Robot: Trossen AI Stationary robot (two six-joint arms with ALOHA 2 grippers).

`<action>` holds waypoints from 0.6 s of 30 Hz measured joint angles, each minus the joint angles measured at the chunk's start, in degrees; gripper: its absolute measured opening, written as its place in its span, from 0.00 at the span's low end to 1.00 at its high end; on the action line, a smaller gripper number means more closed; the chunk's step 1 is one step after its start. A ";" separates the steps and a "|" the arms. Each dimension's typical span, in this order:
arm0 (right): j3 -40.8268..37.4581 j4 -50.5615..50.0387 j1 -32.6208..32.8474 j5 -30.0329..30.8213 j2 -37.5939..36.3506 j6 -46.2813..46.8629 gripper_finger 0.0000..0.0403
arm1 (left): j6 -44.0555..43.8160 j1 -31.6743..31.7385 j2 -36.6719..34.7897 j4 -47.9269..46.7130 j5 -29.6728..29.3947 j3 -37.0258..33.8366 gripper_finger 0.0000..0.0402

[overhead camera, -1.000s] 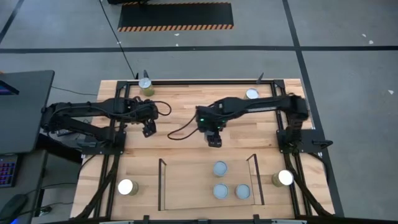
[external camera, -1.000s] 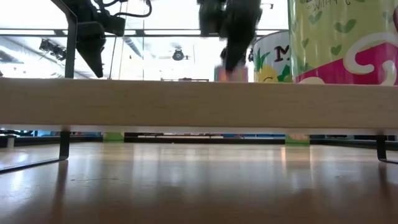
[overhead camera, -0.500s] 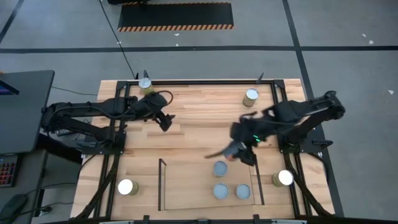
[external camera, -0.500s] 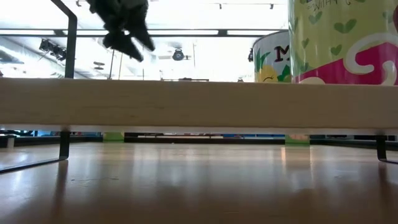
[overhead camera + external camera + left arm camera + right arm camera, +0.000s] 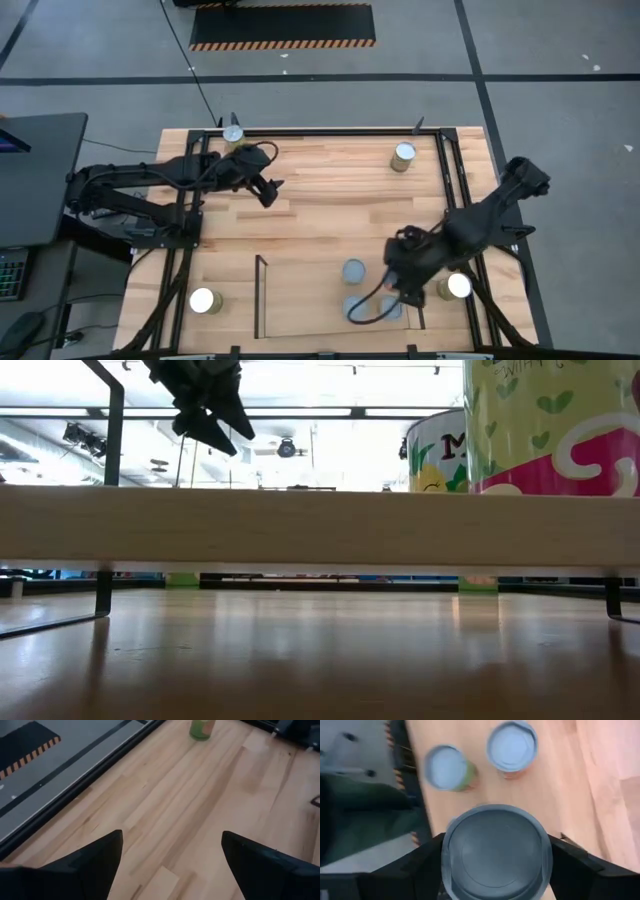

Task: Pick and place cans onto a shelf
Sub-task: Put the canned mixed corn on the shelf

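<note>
My right gripper is over the shelf's right part, shut on a can with a grey-blue top. Three more grey-blue-topped cans stand beyond it. On the shelf I see one can and two more under a cable. In the low view two cans stand on the shelf board. My left gripper is open and empty above the table's far left part. It also shows in the low view. My right gripper pinches the can between its two fingers, one on each side of the can's wall just below the top rim. The fingers point down from above. The can stays upright, its top up. Whether its base rests on the shelf does not show.
Single cans stand at the far left, far right, near left and near right of the table. The far right can also shows in the left wrist view. Black frame rods edge the table.
My right gripper has swung from the table's middle toward the near right, to a place over the shelf's right part, carrying the can. It has left the low view. My left gripper has gone a little toward the right and far edges and turned.
</note>
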 joint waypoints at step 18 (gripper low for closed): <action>-18.13 15.57 -6.40 -2.20 4.66 -17.56 0.73 | -2.14 -3.62 0.00 -4.14 0.96 0.00 0.86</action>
